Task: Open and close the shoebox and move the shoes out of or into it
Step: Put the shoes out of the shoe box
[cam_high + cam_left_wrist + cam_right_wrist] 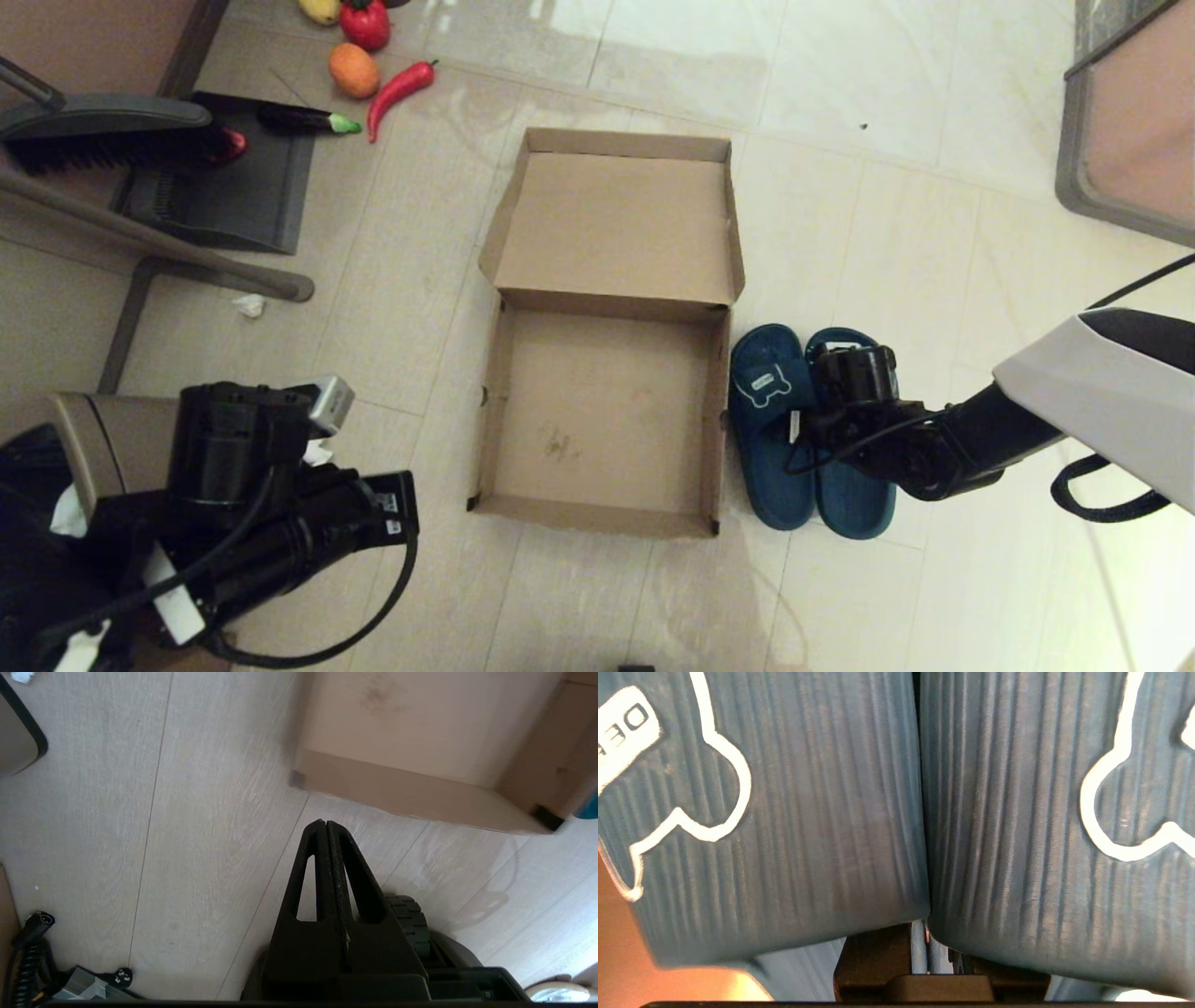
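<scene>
The right tool (810, 403) sits over the shoes (771, 425), its tips hidden under their straps, grip unclear. Beside it, the open shoebox (605, 420) rests on pale floor tiles (840, 579). The left tool (325, 828), pressed together, hangs apart.

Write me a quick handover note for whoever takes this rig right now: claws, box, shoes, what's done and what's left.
Right claw: down on the shoes, over the straps where the pair meets; grip unclear.
Left claw: shut, empty, parked well above the floor beside the shoebox's near left corner.
Shoebox: on the floor, lid folded back away from the robot, inside empty.
Shoes: side by side under the right claw, beside the box's right wall.
Done: box opened.
Left: set the shoes down beside the box if they're gripped, then close the lid.
</scene>
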